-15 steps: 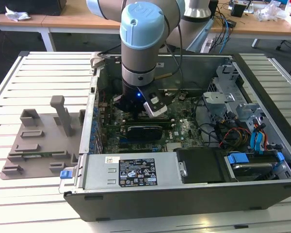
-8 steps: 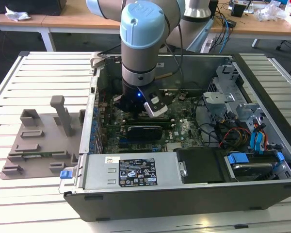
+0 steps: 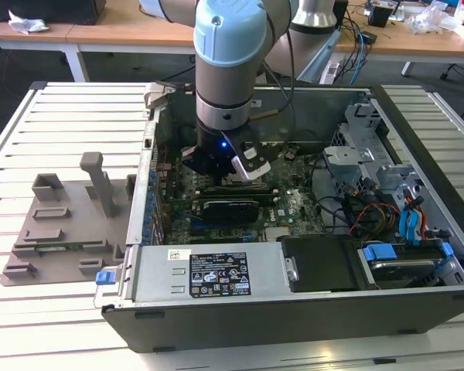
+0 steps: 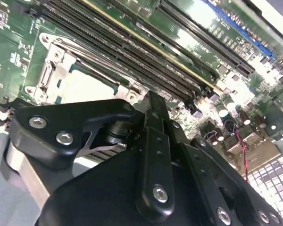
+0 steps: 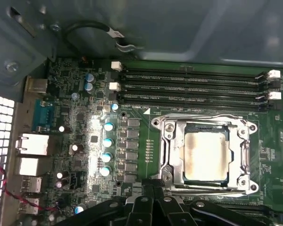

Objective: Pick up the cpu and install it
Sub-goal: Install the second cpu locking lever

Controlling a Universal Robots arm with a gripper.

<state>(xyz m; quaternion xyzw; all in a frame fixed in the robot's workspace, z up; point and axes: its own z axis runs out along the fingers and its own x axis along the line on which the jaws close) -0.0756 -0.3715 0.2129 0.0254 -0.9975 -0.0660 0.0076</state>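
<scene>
The jaws, shut on nothing, hang just beside the cpu point(image 5: 205, 156), which lies flat inside the motherboard socket point(image 5: 170, 141).

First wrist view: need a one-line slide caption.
The cpu sits in the metal-framed motherboard socket beside the memory slots, gripper just above the board.

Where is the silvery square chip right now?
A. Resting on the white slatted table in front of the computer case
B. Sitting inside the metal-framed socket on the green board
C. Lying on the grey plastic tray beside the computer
B: in the first wrist view the cpu lies flat within the socket frame on the motherboard.
</scene>
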